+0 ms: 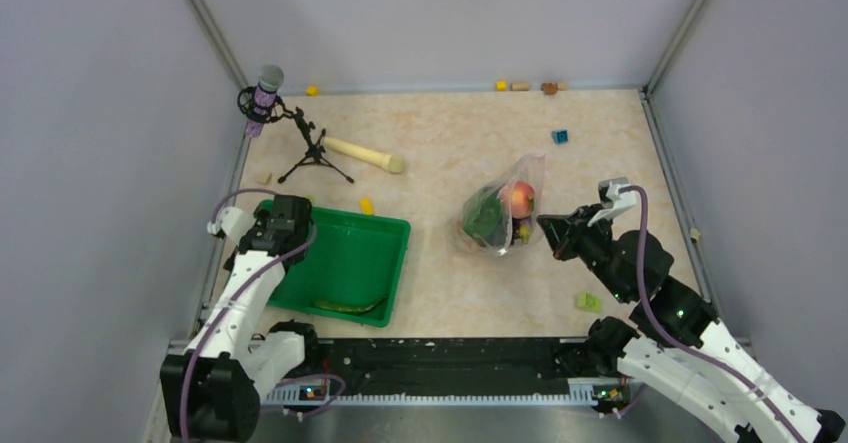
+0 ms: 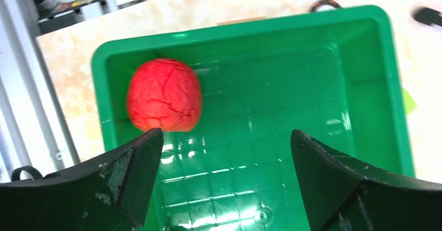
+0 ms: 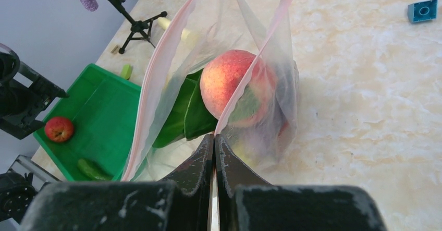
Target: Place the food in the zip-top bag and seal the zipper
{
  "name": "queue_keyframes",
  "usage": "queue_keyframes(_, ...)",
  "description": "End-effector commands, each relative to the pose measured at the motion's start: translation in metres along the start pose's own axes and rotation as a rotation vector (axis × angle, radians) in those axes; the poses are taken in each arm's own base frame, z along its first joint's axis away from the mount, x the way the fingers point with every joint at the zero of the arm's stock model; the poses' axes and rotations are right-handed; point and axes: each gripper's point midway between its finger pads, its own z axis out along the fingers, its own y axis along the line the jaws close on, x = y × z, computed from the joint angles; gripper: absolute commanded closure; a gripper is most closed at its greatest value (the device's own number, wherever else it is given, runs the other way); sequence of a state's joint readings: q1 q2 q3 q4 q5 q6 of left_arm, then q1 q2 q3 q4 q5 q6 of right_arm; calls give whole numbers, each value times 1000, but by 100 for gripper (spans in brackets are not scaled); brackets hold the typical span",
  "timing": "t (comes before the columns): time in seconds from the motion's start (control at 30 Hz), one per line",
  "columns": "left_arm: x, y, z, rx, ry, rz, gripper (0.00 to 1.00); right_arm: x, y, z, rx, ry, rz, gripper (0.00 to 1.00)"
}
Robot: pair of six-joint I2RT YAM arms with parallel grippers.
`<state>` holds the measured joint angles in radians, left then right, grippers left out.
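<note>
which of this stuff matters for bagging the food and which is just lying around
Job: zip-top bag, pinched by right gripper; peach and bok choy inside it; red fruit and long green vegetable in green tray.
Lying about: rolling pin, blue block, yellow block, green block, microphone on tripod.

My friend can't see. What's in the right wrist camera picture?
The shut right gripper pinches the rim of the clear zip-top bag, which holds a peach and green leaves. Nearby, a green tray holds a red fruit.

No text, label, brand or number can be read anywhere.
</note>
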<state>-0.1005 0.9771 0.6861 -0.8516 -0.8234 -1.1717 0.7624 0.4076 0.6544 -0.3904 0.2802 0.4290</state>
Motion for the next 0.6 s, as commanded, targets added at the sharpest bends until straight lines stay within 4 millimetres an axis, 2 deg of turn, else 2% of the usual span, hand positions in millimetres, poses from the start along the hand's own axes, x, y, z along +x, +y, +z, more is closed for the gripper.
queue_keyframes(0.0, -1, 25, 13, -85, -14, -101, 3, -16, 2, 2, 3, -52, 10, 100)
queue_keyframes(0.17, 2, 38, 24, -139, -3, -171, 3, -16, 2, 2, 4, -52, 10, 100)
queue_keyframes(0.3, -8, 49, 22, -182, -44, -229, 3, -14, 1, 3, 9, -46, 8, 100)
queue_keyframes(0.57, -15, 44, 28, -143, -92, -320, 3, -16, 1, 2, 12, -53, 10, 100)
